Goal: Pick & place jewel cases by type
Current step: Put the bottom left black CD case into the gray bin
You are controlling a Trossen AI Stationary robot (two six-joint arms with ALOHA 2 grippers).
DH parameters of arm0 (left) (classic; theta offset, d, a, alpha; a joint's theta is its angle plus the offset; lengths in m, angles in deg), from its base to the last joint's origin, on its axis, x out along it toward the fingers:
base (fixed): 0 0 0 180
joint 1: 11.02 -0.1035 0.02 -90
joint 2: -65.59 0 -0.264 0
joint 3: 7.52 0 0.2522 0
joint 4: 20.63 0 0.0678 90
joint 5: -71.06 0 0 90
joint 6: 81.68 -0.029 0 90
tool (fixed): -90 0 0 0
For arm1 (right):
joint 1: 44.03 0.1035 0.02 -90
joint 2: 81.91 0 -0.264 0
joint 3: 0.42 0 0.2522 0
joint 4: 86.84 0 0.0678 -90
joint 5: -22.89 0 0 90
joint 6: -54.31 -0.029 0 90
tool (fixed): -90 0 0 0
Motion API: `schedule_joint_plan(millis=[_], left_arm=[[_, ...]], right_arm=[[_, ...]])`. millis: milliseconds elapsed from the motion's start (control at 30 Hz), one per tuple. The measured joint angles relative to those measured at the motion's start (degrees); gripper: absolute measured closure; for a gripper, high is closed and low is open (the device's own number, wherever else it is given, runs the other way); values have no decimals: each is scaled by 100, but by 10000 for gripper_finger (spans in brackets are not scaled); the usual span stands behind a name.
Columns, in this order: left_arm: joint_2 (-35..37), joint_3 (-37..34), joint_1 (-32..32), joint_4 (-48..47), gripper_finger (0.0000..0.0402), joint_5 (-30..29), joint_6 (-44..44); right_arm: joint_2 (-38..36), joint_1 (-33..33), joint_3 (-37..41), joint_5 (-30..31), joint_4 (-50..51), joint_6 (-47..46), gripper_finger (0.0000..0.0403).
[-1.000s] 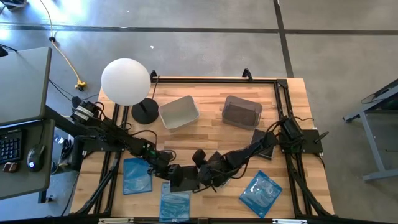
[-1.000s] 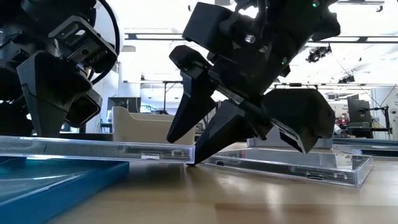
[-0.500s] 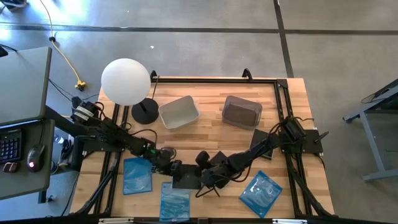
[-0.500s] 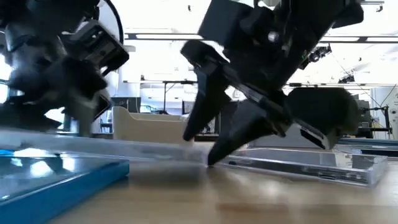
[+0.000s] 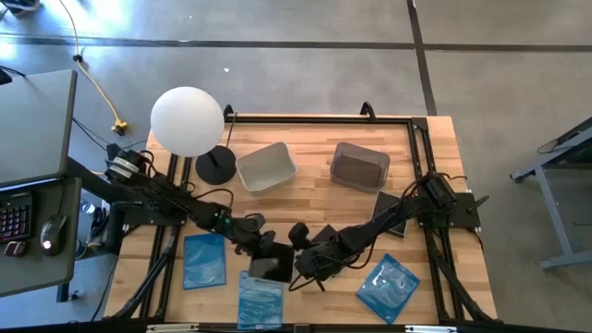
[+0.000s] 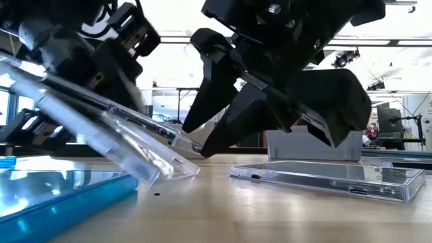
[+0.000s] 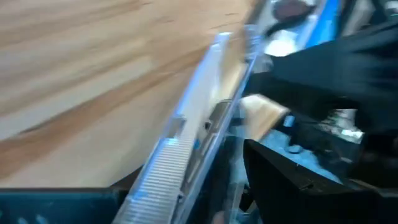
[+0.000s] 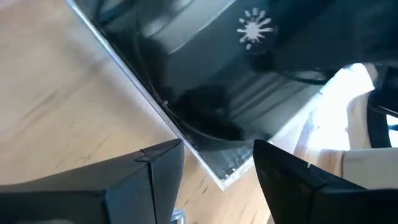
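Left tool [image 5: 264, 248] tilted, gripping raised black jewel case [image 5: 270, 267].

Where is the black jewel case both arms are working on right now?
In the high view, the black jewel case sits near the table's front edge, centre, between the left gripper and right gripper, tilted in the low view.

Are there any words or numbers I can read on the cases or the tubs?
None can be read.
Black square plastic jewel case tilted between the left gripper and right gripper: no legible text.
Glossy translucent blue cases: no print visible.
Keyboard on the side desk: keys too small.
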Motion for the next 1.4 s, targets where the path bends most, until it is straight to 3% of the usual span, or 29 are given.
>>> schedule_joint_plan(millis=[433,800,1100,1400], left_arm=[[-4,0,11,-187,245,-107,-423],[-4,-2,16,-139,306,-132,-562],[-15,-11,22,-4,282,-186,-759],[-15,-11,20,103,322,-463,-1054]], right_arm=[[-9,-10,-10,297,252,-393,215],[-38,-4,-10,636,601,-979,215],[-475,95,-16,1693,1303,-898,215],[-1195,70,-12,2975,2556,-1185,215]])
